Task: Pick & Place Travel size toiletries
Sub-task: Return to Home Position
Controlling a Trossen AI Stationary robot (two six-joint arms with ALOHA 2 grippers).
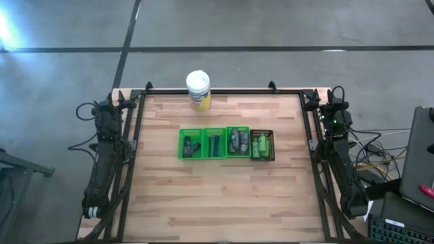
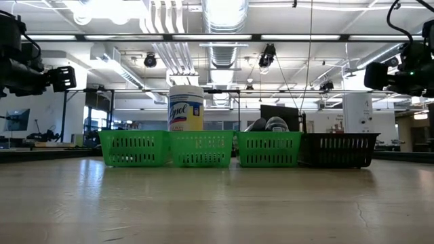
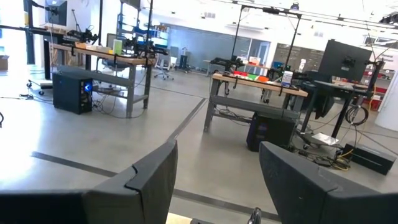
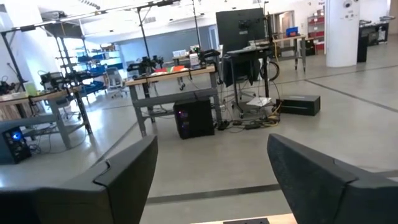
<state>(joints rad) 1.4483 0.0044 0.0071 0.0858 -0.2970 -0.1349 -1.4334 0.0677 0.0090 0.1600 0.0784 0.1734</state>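
Wooden bench, big workshop room behind it. My left claw and right claw sit out at the bench's side edges, fingers wide apart, holding nothing. The toiletries are in the 3 green bins and 1 black bin mid-bench. From table height the bin walls mostly hide them.

Jar on table, at far edge. Row of four bins in front of jar, mid-table, side by side. First bin and second bin directly before jar. Third bin and fourth bin to jar's right. Toiletries inside bins.
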